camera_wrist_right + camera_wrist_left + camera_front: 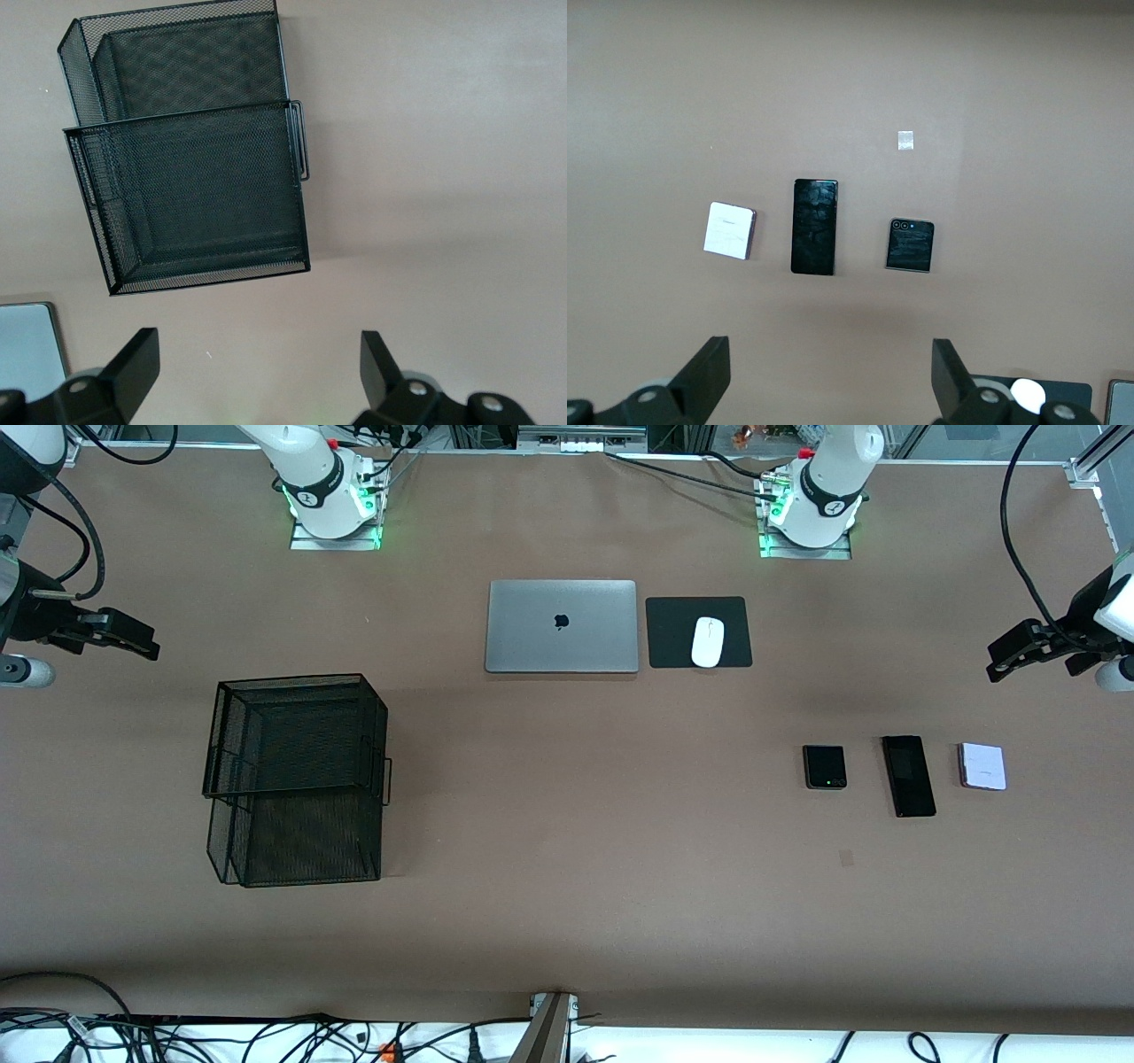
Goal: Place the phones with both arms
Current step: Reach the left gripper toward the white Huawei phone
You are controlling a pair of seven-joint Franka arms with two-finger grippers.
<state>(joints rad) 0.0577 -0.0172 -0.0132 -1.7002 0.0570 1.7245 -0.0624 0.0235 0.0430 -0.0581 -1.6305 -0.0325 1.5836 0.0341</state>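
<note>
Brown matte table (567,921) fills the front view; white floor strip with loose cables along its lower edge, arm bases along the top.

Left gripper (1019,657): raised over the left arm's end of the table, fingers spread wide, holding nothing. In the left wrist view both fingertips (709,372) show with bare table between them. Right gripper (124,642): raised over the right arm's end, fingers likewise apart and empty; fingertips (133,363) clear in the right wrist view. Both arms wait.

Phones lie flat in a row toward the left arm's end, nearer the front camera than the mouse pad. Square black phone (825,767) with green dot sits at the row's inner end; long black phone (908,776) in the middle; white-lavender phone (982,766) closest to the table's end. None touch; bare table shows on all sides of each. A small pale patch (904,141) lies near the square phone, on the front-camera side.

Black wire basket (297,779), two stacked tiers, stands toward the right arm's end, open table all round. Closed silver laptop (562,626) sits mid-table near the bases, black mouse pad (673,633) beside it with white mouse (707,641) on top.

Both arms are cut off by the frame edges; the upper links are out of view. Mesh hides the basket's lower tier floor.
</note>
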